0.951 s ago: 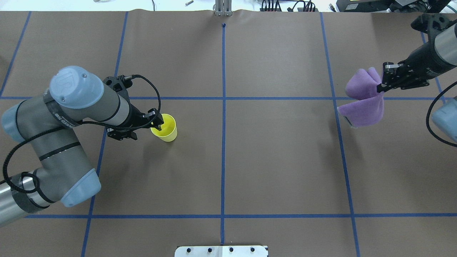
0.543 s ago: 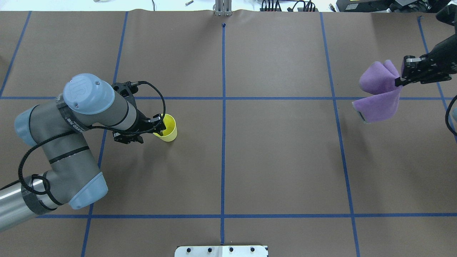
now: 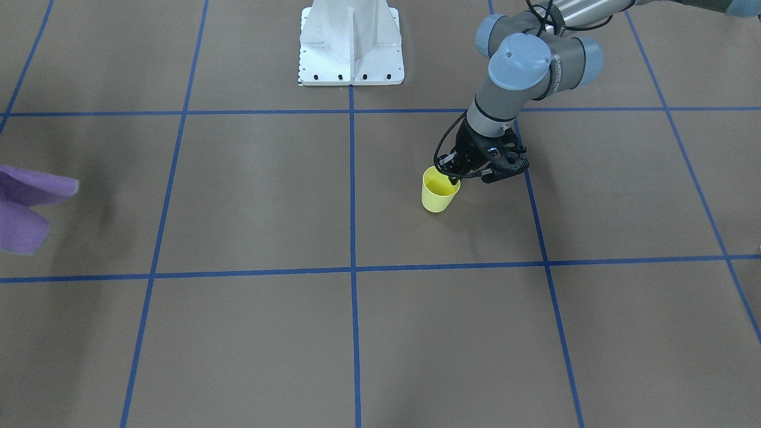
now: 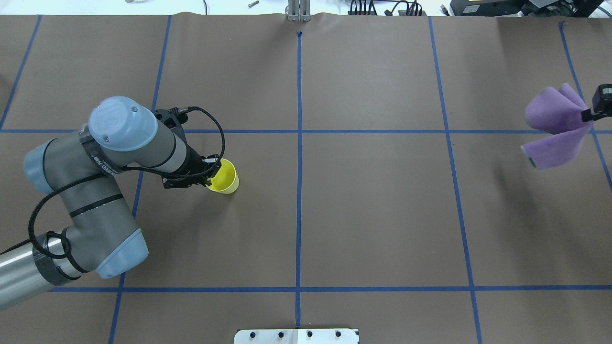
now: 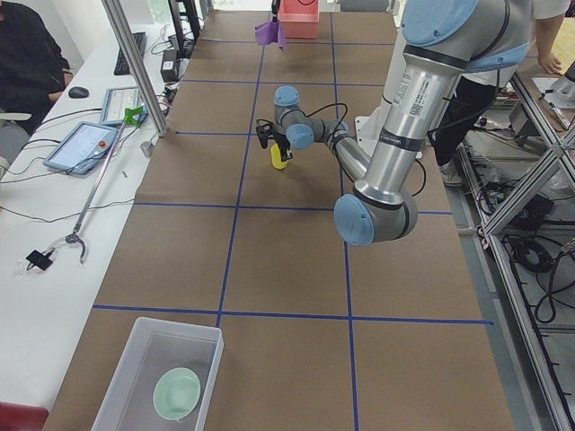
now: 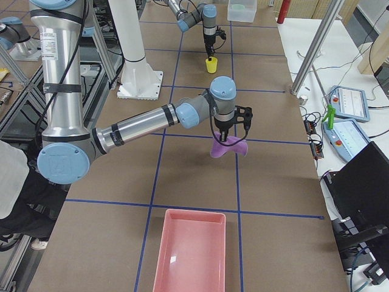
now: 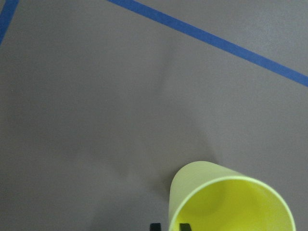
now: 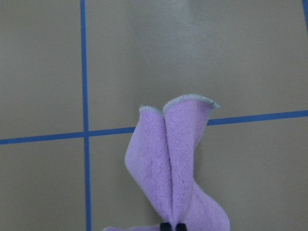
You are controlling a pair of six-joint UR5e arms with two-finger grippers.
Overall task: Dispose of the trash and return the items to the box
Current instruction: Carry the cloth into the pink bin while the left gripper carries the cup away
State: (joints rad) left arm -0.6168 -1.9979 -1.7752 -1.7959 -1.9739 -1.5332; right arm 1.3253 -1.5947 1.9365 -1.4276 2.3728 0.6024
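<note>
A yellow cup [image 4: 225, 178] stands upright left of the table's middle; it also shows in the front view [image 3: 439, 193] and the left wrist view [image 7: 231, 202]. My left gripper [image 4: 213, 169] is shut on the cup's rim, one finger inside and one outside. I cannot tell whether the cup touches the table. My right gripper [image 4: 587, 114] is at the far right edge, shut on a purple cloth [image 4: 554, 126] that hangs folded above the table. The cloth also shows in the right wrist view [image 8: 173, 163] and the right exterior view [image 6: 228, 150].
A pink tray [image 6: 189, 255] lies at the table's right end. A clear bin [image 5: 144, 359] with a green bowl [image 5: 176, 393] in it stands at the left end. Blue tape lines grid the brown table. The robot's white base [image 3: 351, 41] is at the near edge.
My right gripper has carried the purple cloth further right, to the view's edge. My left gripper has closed in on the cup's rim and shifted slightly with it.
</note>
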